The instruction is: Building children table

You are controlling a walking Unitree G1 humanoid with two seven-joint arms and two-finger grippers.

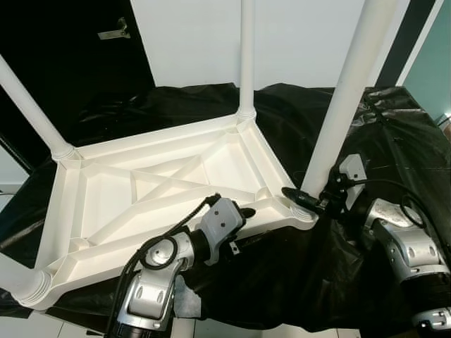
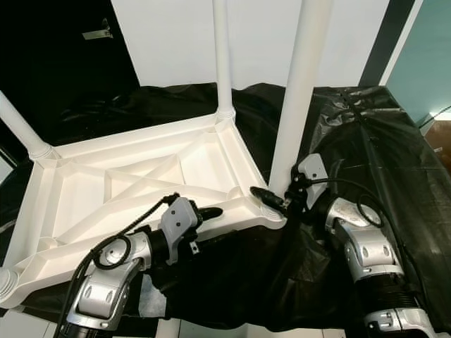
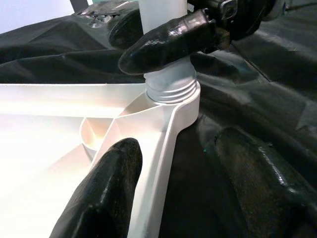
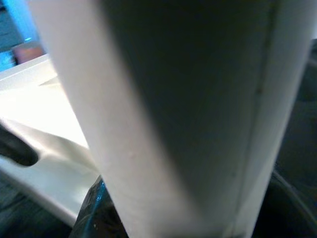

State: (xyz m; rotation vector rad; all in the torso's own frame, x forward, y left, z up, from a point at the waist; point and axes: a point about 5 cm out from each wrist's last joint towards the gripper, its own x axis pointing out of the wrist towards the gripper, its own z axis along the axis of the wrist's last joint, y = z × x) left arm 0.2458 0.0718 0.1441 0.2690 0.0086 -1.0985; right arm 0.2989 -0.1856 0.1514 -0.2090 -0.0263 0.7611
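Right gripper (image 1: 304, 199) clamps the upright white plastic leg (image 1: 345, 98) at its threaded base, lower right of centre; left gripper (image 1: 243, 211) straddles the upturned white tabletop's rim (image 1: 271, 220), fingers spread.

Black plastic sheet (image 1: 380, 127) draped over work surface, crinkled, glossy under overhead light. White wall (image 1: 296, 35) behind, bright. Black door (image 1: 70, 49) at left with metal handle (image 1: 115, 30). Dark vertical strip (image 1: 412, 35) beside teal panel (image 1: 435, 70) at right. Pale floor (image 1: 21, 327) at near left corner, below sheet edge.
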